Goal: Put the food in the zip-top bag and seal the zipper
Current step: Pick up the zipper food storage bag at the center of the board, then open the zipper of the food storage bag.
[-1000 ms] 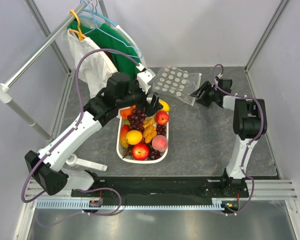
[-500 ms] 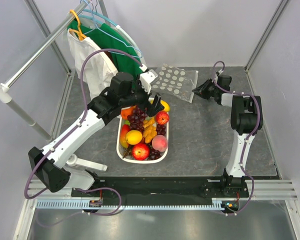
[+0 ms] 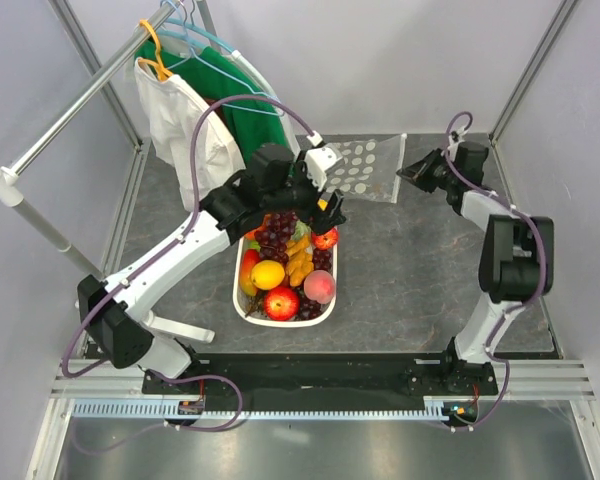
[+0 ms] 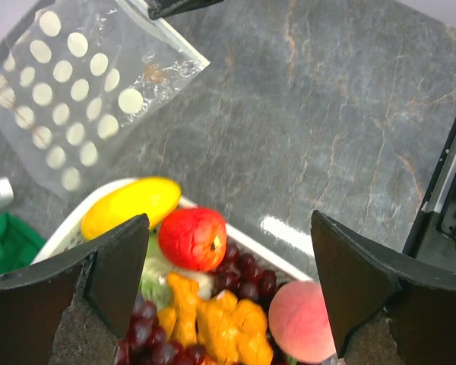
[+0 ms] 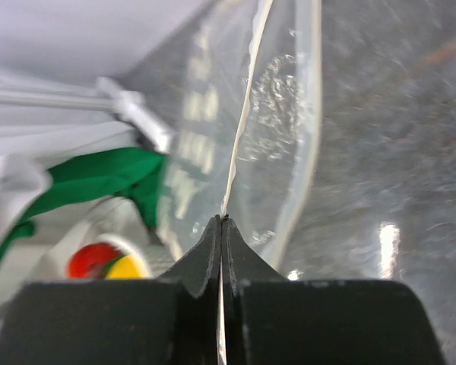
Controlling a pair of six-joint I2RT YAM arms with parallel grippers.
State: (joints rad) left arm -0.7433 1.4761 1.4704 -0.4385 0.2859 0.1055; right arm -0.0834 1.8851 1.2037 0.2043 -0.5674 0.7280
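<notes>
The food (image 3: 285,270), glossy fruits, fills a white slotted basket (image 3: 237,292). My left gripper (image 3: 325,212) hangs open over the basket's far end. Between its fingers show a red apple (image 4: 191,237), orange pieces (image 4: 213,319) and grapes. A yellow fruit (image 4: 131,207) lies by the left finger and a peach (image 4: 304,319) by the right finger. The zip-top bag (image 3: 365,165), clear with white dots, lies beyond the basket. My right gripper (image 3: 405,172) is shut on its right edge (image 5: 247,99), lifting it. The zipper (image 4: 184,47) runs along that edge.
A clothes rail (image 3: 80,100) with hangers carries a green garment (image 3: 245,110) and a white one (image 3: 185,130) at the back left, close to my left arm. Grey walls and frame posts close in the stone-patterned table (image 3: 410,270).
My right gripper has closed on the bag's edge and risen, lifting the edge with it. My left arm has swung right, over the basket's far end.
</notes>
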